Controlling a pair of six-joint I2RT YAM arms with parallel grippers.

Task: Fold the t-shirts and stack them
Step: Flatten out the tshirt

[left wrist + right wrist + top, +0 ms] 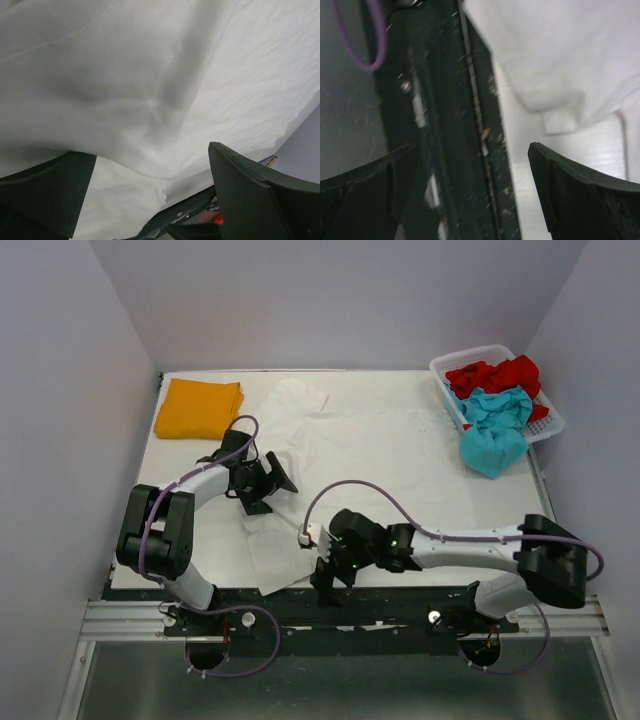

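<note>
A white t-shirt [390, 455] lies spread and wrinkled across the middle of the white table, one sleeve toward the back. My left gripper [270, 488] is open and empty, low over the shirt's left part. In the left wrist view [152, 200] the white cloth [125, 90] fills the frame beyond the jaws. My right gripper [327, 578] is open and empty at the table's front edge, by the shirt's near hem. The right wrist view [470, 195] shows the hem [560, 50] ahead. A folded orange-yellow t-shirt [198, 407] lies at the back left. Red [495, 374] and teal [495, 425] shirts fill the basket.
The white lattice basket [548, 425] stands at the back right corner, teal cloth hanging over its near side. A black rail [400, 602] runs along the table's front edge, seen under my right jaws [445, 125]. Grey walls enclose the table on three sides.
</note>
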